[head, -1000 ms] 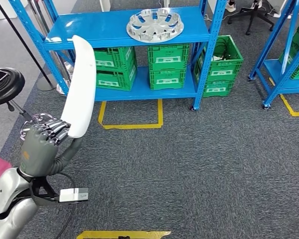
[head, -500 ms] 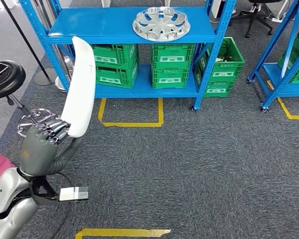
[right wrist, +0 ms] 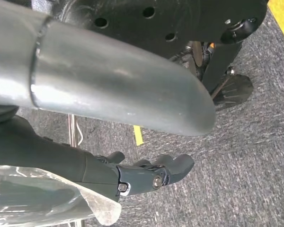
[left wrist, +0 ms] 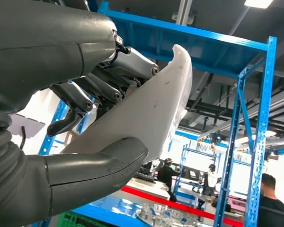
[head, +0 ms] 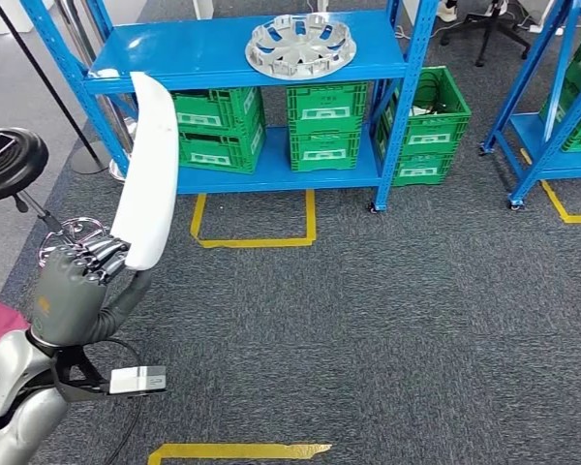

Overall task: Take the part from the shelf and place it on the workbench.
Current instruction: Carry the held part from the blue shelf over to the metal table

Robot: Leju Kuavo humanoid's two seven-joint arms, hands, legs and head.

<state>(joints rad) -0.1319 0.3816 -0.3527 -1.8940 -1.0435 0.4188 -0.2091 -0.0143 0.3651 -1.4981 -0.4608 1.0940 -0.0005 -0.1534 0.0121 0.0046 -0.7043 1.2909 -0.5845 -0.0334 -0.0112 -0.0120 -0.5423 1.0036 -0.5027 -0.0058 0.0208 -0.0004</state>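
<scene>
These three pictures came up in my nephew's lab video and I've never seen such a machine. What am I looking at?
It is a walking humanoid robot with two silver arms. The wide picture is from its head, looking down; the other two come from cameras at its wrists. The left robot hand grips a long curved white part, seen close up in the left wrist view. Ahead stands a blue shelf with a silver wheel cover on top and green crates below. The right robot hand hangs over the grey carpet, holding nothing.

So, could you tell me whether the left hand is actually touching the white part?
Touching. The left wrist view shows the left hand gripping the white part, thumb under it and fingers pressed on its upper face.
</scene>
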